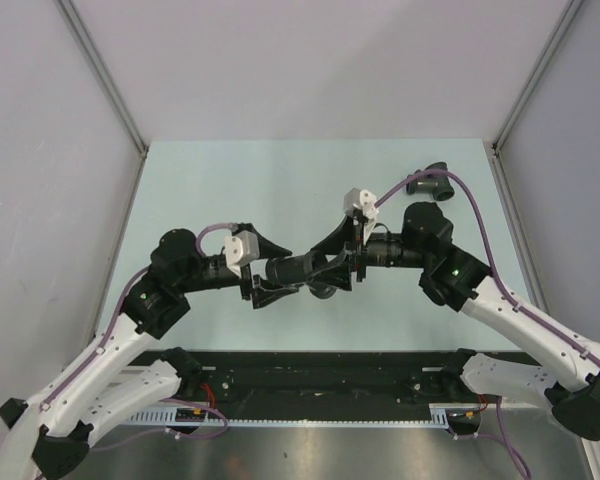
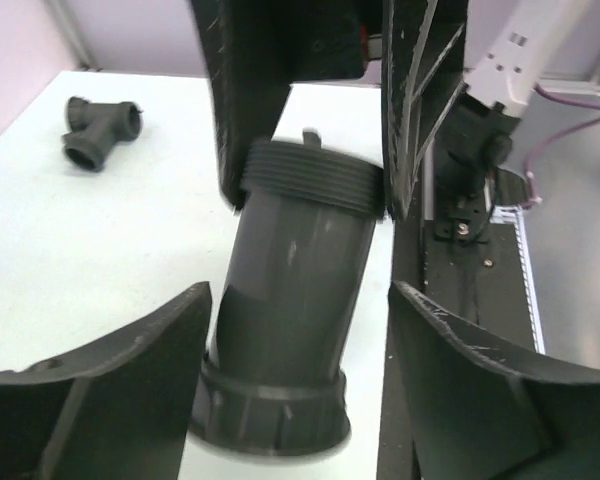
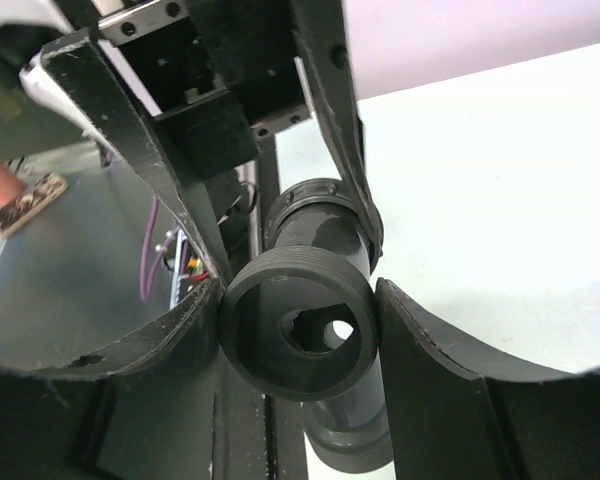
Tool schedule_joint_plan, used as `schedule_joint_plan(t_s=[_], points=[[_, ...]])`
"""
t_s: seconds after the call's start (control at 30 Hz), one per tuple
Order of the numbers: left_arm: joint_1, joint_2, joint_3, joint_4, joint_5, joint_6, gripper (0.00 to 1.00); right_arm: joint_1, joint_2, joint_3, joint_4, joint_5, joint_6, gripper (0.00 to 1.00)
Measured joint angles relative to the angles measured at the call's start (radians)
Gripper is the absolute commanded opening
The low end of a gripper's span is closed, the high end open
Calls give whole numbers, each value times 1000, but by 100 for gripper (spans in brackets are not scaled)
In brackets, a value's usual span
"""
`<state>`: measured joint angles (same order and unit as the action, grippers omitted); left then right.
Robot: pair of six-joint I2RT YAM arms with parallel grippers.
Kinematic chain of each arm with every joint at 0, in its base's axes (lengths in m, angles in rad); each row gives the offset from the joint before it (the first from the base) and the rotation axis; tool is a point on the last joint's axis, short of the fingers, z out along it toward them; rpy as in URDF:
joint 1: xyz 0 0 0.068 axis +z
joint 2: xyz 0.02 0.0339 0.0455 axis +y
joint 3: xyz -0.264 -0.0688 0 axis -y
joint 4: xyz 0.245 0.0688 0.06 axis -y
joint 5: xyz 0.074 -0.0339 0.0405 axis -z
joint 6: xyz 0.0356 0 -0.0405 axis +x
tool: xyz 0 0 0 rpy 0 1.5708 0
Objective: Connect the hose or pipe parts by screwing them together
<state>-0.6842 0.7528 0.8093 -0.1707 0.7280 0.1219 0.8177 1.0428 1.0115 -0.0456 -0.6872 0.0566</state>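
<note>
The left gripper (image 1: 268, 270) stands wide around the tube with a side branch, fingers clear of it. The tube hangs above the table (image 1: 230, 190), its threaded end pinched by the right gripper (image 3: 298, 290). The branched fitting (image 1: 430, 184) lies at the table's far right.

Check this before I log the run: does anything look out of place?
The branched fitting lies alone at the far right of the table; left hand and right hand both flank the tube with a side branch.
</note>
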Motion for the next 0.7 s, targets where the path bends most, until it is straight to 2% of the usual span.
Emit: schedule_joint_plan(t_s=[0.27,0.57,0.7], points=[[165,-22,56,15,45,-96,85,-136,-32,0,86,14,171,2],[206,-2,97,60,89,-250,88,-187,-51,-6,254,-26,367,1],[250,-6,87,194,118,-397,91,-188,-81,-6,314,-25,399,0]])
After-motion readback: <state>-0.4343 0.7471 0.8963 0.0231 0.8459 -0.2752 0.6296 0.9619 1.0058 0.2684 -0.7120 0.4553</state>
